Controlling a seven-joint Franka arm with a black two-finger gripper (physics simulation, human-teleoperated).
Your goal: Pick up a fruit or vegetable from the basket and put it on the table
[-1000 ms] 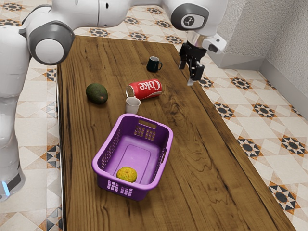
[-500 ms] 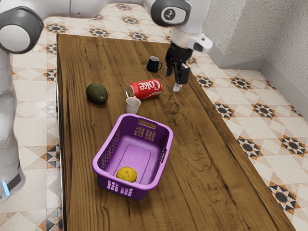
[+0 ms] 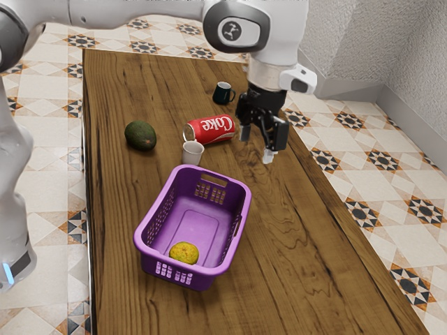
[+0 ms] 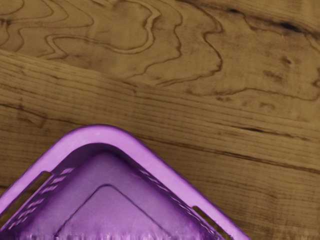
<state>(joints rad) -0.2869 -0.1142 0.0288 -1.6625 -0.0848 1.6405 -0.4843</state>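
My gripper hangs in the air beyond the basket's far end and toward the exterior view's right, its two fingers apart with nothing between them. The purple basket stands upright on the wooden table. Inside it, by the near end wall, lies a round yellow fruit or vegetable. In the wrist view, a corner of the basket shows with part of its bare floor, beside the wood of the table.
A dark green avocado lies on the table at the exterior view's left. Beyond the basket are a small white cup, a red Coke can on its side and a dark mug.
My hand has moved toward the exterior view's left, then lower in that view and closer to the basket. The basket and the objects on the table have stayed put.
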